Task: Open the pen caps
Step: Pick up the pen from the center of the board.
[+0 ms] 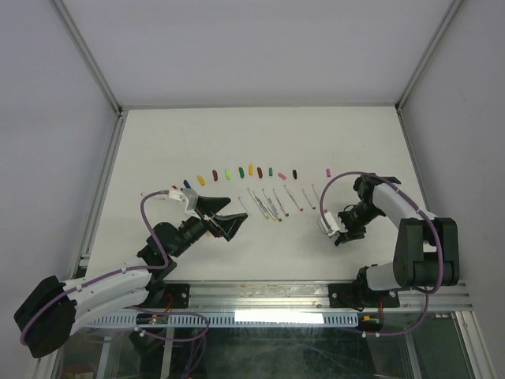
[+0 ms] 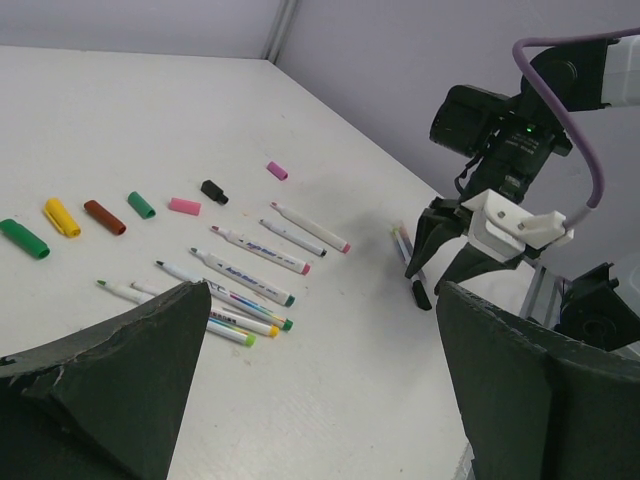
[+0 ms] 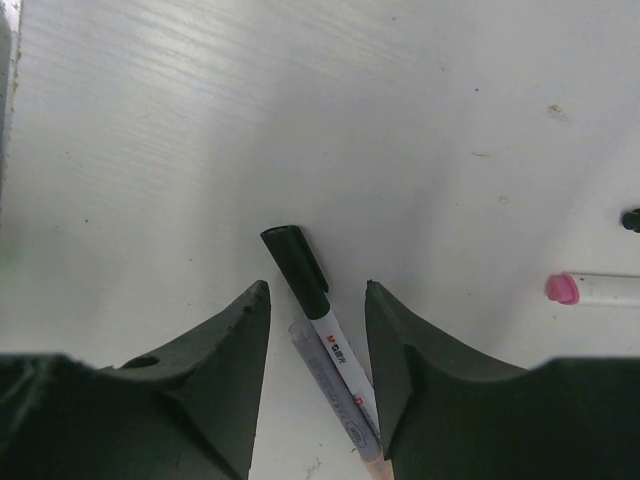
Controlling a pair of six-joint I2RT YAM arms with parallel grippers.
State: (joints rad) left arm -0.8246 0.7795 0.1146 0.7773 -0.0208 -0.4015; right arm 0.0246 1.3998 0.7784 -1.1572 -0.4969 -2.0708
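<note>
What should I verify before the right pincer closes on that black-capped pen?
1. Black-capped pen sits inside the right pincer: ok.
2. Pincer touching the pen: not ok, a gap shows on each side.
3. Only one pen in the gap: not ok, a second pen lies against it.
4. Black cap fully seated on its pen: ok.
5. Left pincer wide open: ok.
6. Left pincer close enough to pull the cap: not ok, it hovers well apart.

Loose pen caps (image 1: 251, 169) (red, yellow, green, orange, pink, black) lie in a curved row on the tabletop (image 1: 260, 134) — one black cap (image 3: 296, 260) sits on its pen (image 3: 340, 362).
</note>
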